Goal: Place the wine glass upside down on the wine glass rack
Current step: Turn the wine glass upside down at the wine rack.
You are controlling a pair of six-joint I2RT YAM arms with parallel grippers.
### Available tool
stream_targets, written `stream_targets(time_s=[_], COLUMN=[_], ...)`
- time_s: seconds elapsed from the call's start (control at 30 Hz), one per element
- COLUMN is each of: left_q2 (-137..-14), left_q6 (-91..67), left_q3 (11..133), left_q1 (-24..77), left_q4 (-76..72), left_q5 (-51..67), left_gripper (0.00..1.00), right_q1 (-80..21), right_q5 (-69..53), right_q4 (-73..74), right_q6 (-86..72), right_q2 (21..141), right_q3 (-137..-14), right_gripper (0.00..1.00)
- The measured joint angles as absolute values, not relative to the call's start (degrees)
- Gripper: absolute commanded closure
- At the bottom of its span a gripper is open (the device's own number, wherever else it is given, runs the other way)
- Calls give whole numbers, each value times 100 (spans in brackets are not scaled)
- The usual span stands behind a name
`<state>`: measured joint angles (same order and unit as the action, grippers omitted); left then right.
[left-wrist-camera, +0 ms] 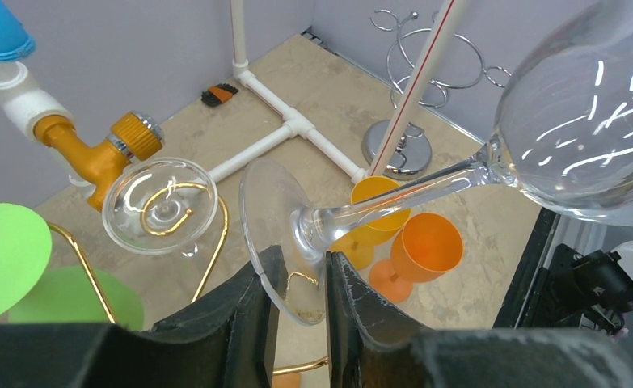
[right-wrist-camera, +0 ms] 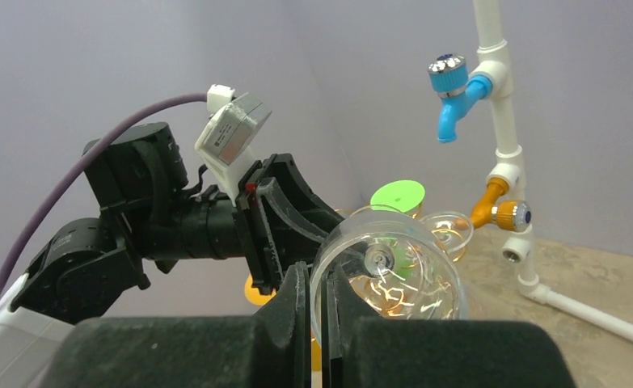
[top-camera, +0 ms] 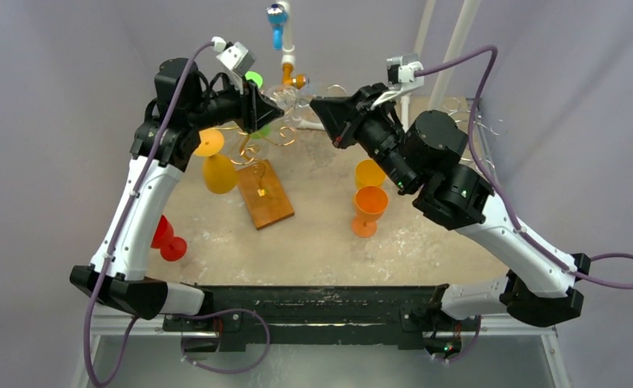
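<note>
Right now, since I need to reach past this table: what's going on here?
Both arms hold one clear wine glass in the air between them. The right tool pinches the rim of its bowl. The left tool has the foot between its fingers, seemingly gripped. It is not on the gold rack yet, where another clear glass already hangs upside down.

We saw an orange goblet (top-camera: 369,208) standing on the surface (top-camera: 321,242). A yellow goblet (top-camera: 369,171) stood just behind it, and a red goblet (top-camera: 166,240) lay well to its left. A blue tap (top-camera: 277,23) on a white pipe (right-wrist-camera: 504,129) rose far behind it.
</note>
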<state>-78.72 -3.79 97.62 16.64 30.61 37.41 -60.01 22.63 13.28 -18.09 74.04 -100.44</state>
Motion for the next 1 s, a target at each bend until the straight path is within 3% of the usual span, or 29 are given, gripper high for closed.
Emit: stream_targets(time_s=[0.2, 0.27, 0.57, 1.0], left_q2=[-7867, -7841, -7572, -7516], left_q6=[-73, 180, 1758, 2635], left_q3=[10044, 10112, 10353, 10350], left_q1=[1649, 1651, 1702, 1706], left_q4=[3299, 3319, 3564, 3625], left_q5=[3629, 3579, 3105, 2971], left_gripper=[100, 100, 100, 100], right_q1=[-5990, -6003, -6036, -6031], right_q5=[1944, 1765, 1522, 1553], right_q4=[987, 987, 1404, 2128], right_q6=[-2045, -2222, -2753, -2899], right_q2=[7181, 7059, 6600, 6650], right_q3=[-9640, -9450, -8805, -8921], right_gripper=[67, 61, 51, 38])
